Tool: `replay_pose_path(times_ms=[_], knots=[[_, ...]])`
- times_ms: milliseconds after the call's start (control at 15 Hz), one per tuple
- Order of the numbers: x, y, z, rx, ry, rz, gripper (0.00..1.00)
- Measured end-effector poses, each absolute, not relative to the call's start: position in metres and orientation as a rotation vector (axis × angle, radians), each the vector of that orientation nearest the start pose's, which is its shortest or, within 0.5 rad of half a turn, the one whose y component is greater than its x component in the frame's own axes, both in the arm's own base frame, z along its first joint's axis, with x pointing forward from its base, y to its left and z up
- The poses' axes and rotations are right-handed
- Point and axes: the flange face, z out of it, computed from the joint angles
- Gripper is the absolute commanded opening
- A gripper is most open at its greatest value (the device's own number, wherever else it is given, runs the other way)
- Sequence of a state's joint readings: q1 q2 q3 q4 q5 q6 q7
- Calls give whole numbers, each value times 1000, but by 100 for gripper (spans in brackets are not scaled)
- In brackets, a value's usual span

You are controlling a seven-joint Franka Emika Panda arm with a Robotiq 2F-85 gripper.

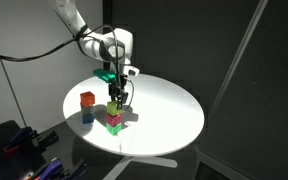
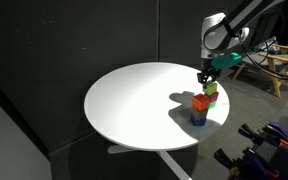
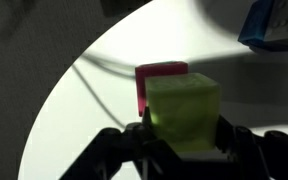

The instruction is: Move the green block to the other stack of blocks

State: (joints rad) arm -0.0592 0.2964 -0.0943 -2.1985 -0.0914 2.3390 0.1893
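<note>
On the white table point(image 1: 174, 112), hand point(image 1: 116, 102) clasping green block point(image 3: 182, 112), magenta cube point(image 3: 160, 72) beneath, orange-blue stack point(image 1: 88, 107) nearby.

There were 6 cubes: 1 orange cube point(image 1: 87, 98), 1 grey cube, 1 blue cube point(image 1: 87, 115), 1 magenta cube point(image 1: 113, 120), 1 deep green cube point(image 1: 115, 129), 1 pale lime cube point(image 3: 182, 112).

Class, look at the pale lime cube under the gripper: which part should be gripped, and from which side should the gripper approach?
Grip the green block by two opposite upright faces, coming straight down from above. It seems to top its pile over the magenta cube, so its flat, parallel sides are free and the gripper straddles them.
</note>
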Motion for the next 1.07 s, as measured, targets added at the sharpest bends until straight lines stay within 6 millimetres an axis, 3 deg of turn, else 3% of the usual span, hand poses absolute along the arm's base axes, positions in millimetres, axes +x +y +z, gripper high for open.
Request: replay_pose_path(times_ms=[267,667,1067], knots=[[530,-81,244,-3193,431,281,30],[521,-77,288,-3187,420,337,30],[518,-63,320,-3196,246,311,30]])
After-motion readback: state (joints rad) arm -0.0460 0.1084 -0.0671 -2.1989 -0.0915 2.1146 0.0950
